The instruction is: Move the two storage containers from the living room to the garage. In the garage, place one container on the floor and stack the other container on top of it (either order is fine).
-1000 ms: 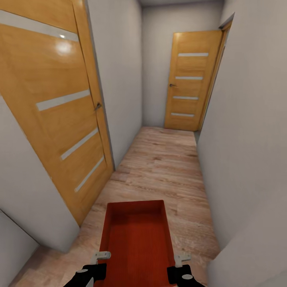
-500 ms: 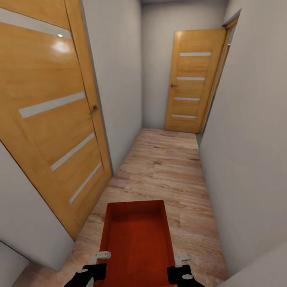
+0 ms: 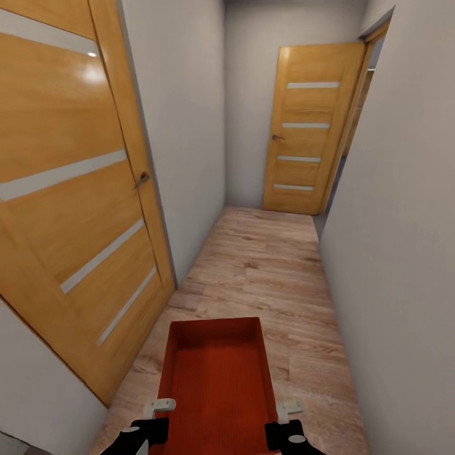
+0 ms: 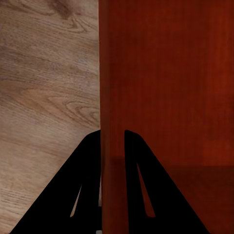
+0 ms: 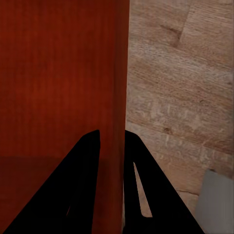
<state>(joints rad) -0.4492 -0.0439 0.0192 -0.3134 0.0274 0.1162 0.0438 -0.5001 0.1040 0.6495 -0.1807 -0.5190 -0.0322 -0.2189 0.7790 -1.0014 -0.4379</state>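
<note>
- Between the two grippers, low in the head view, an orange-red storage container (image 3: pixel 218 379) is carried lengthwise over the light wood plank floor (image 3: pixel 265 265) of a narrow hallway.
- One long wall of the container is pinched by the left gripper (image 4: pixel 113 141), one finger inside and one outside; the opposite wall is pinched the same way by the right gripper (image 5: pixel 112 141).
- A closed wooden door (image 3: pixel 76 189) is passed on the left, and pale grey walls (image 3: pixel 398 221) stand close on both sides.
- The base is best kept centred, so that the container's corners are held off the walls.
- Both clamps should be kept firm and level; the thin walls could probably slip if the arms were spread or tilted.
- A far door (image 3: pixel 306 126) stands at the hallway's end; an opening beside it may be the way onward.
</note>
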